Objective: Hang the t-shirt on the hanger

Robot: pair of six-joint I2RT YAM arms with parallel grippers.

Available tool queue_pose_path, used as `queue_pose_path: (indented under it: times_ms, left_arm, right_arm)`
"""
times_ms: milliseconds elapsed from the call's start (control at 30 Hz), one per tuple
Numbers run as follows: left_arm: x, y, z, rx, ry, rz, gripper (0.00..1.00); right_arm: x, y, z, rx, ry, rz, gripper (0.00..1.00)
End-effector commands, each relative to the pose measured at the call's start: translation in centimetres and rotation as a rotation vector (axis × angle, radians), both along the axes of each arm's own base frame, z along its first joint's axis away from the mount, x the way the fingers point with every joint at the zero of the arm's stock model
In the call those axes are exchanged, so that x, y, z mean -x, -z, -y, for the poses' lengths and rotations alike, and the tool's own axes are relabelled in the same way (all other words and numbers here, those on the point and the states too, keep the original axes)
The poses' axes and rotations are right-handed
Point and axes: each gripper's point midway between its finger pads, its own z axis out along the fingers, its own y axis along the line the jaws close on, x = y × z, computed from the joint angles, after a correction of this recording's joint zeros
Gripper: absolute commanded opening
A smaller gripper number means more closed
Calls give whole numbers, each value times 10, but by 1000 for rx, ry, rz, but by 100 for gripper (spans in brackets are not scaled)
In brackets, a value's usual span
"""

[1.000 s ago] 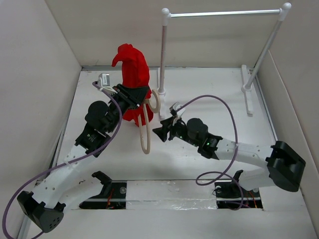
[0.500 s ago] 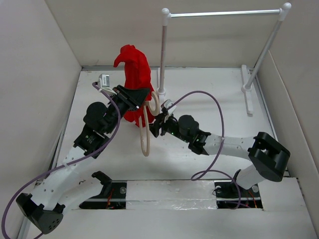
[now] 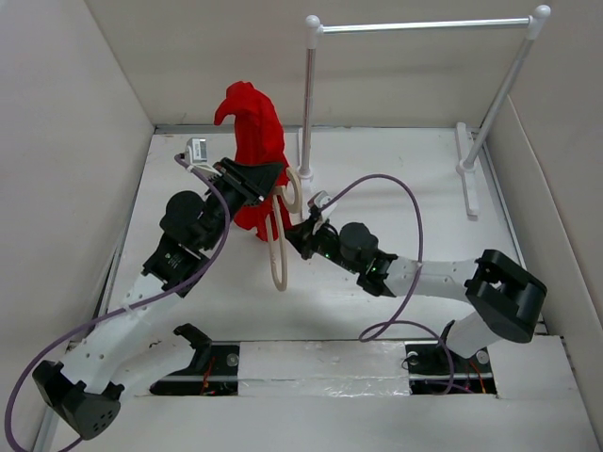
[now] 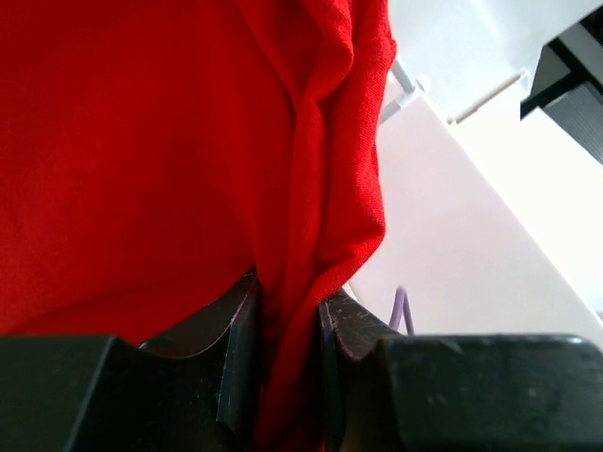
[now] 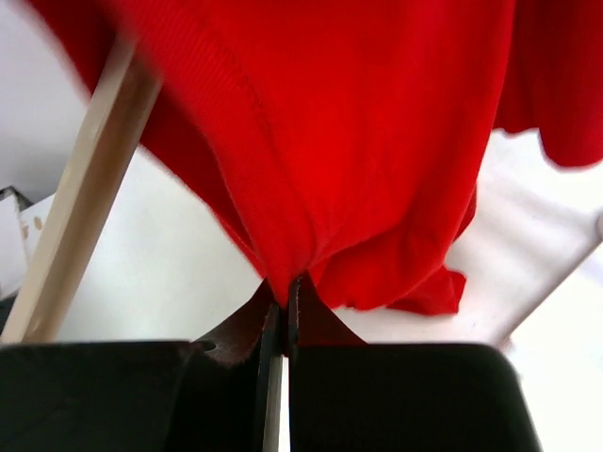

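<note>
The red t-shirt [image 3: 252,127] hangs bunched above the table's far left, and my left gripper [image 3: 268,179] is shut on a fold of it. Up close, red cloth [image 4: 170,141] fills the left wrist view and runs down between the left gripper's [image 4: 287,306] jaws. The beige hanger [image 3: 276,256] dangles below the shirt, its hook [image 3: 293,193] beside the cloth. My right gripper [image 3: 300,232] reaches in from the right, next to the hanger. In its wrist view the right gripper [image 5: 283,290] is shut on the t-shirt's [image 5: 358,141] lower edge, with the hanger's bar [image 5: 85,217] slanting at left.
A white rack with a silver rod [image 3: 424,25] stands at the back right, one post [image 3: 308,113] close behind the shirt and a foot [image 3: 468,179] on the right. White walls enclose the table on the left, back and right. A purple cable [image 3: 400,188] arches over the right arm.
My right gripper moved left to the shirt's lower edge and went from open to shut on it. The left arm, shirt and hanger barely shifted.
</note>
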Motion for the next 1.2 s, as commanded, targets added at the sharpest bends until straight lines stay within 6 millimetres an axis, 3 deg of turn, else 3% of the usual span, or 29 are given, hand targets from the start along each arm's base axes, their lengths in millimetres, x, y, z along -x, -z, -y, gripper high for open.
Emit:
queue_pose_path:
  times_ms: [0,67,133,167,333,500,800,933,1167]
  left_arm:
    - [5,-76,-15,160,-50,198,0]
    - [-4,-82,-14,195,-70,213,0]
    - [-14,-79,-18,238,-114,210,0]
    - [-15,-87,-23,279,-131,243,0]
    - [-31,-91,-31,327,-218,262,0]
    - [-42,-106,-35,306,-280,305,0]
    - [-64,-107,-49,390,-259,313,0]
    - [-74,-108,-52,338,-318,335,0]
    - [-90,-100,-67,175,-455,405,0]
  right_arm:
    - [25,-17,1,-90,-42,-6,0]
    - [38,-2,5,-76,-60,-45,0]
    - [56,-2,5,-92,-85,-69,0]
    - [62,8,8,-74,-89,-91,0]
    - [102,14,3,-59,-133,-130,0]
    - [127,24,4,-55,-173,-192,0]
    - [167,67,-7,17,-228,-317,0]
    - [191,76,-10,39,-263,-360,0]
    - [210,88,6,99,-251,-433,0]
